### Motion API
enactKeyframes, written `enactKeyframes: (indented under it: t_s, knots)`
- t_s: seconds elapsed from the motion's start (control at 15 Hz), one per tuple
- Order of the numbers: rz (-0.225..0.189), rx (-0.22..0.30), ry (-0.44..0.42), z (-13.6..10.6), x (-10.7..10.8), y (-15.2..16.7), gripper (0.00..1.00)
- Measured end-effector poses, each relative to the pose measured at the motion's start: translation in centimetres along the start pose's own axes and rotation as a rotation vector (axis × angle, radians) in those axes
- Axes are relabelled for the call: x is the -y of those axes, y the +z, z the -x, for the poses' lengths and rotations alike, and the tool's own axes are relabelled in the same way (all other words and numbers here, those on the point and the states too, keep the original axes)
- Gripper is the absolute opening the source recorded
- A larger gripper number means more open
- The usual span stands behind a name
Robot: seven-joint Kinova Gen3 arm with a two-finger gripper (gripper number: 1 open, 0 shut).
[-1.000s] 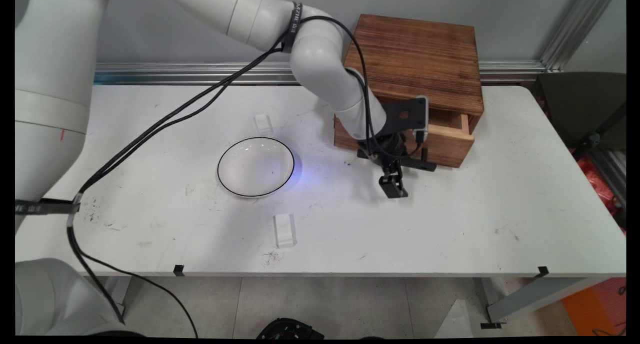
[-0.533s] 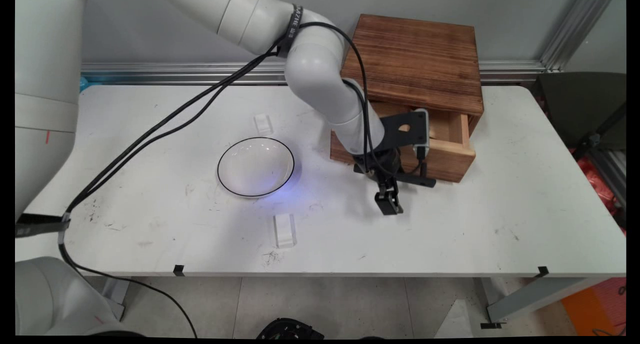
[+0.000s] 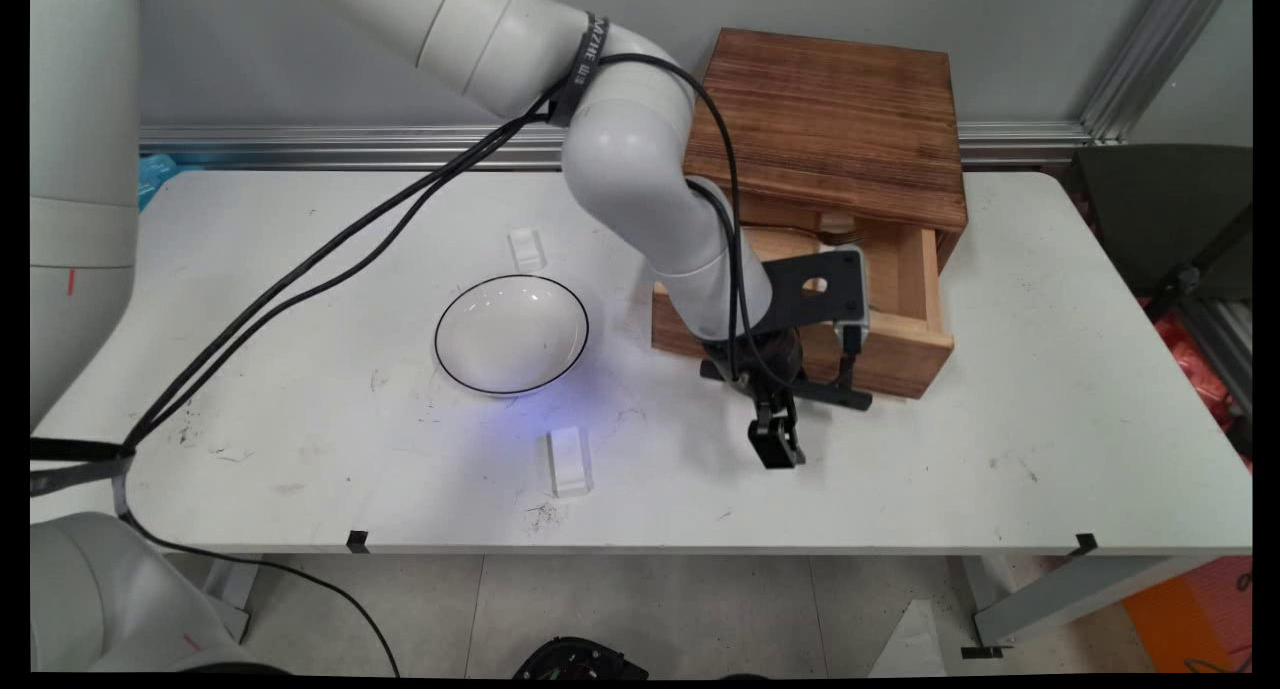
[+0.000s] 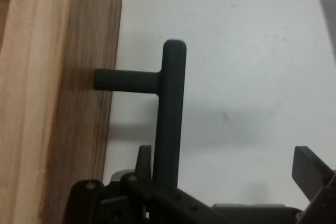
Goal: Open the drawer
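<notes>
The gripper (image 3: 790, 394) hangs at the front of the wooden drawer box (image 3: 835, 139), which stands at the back of the white desk (image 3: 1050, 389). The box's drawer (image 3: 905, 354) is pulled partway out toward the desk's near edge, and the arm covers much of its front. In the hand view, the black T-shaped handle (image 4: 169, 108) juts from the drawer front (image 4: 79, 98). One finger (image 4: 143, 163) rests against the handle's bar on the side facing the wood, while the other finger (image 4: 311, 169) stands well apart from it, so the fingers are spread, hooked behind the handle rather than pinching it.

To the left of the box lies a white bowl (image 3: 511, 334) with a dark rim. A small clear block (image 3: 526, 247) sits just behind the bowl, and a second clear block (image 3: 570, 461) lies in front of it, left of the gripper.
</notes>
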Motion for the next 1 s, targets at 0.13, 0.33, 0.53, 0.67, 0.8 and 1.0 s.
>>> enactKeyframes:
  t_s: [0.13, 0.33, 0.53, 0.67, 0.8, 1.0]
  knots:
    - [0.007, 0.007, -0.001, -0.1, -0.8, -0.3, 1.0]
    - [0.017, 0.025, 0.007, 0.0, -2.1, -0.7, 1.0]
    - [0.028, 0.048, 0.021, 0.4, -3.4, -1.0, 1.0]
    - [0.036, 0.06, 0.033, 0.7, -4.3, -1.2, 1.0]
    - [0.042, 0.069, 0.045, 0.9, -5.0, -1.4, 1.0]
    - [0.047, 0.079, 0.069, 1.1, -6.0, -1.8, 1.0]
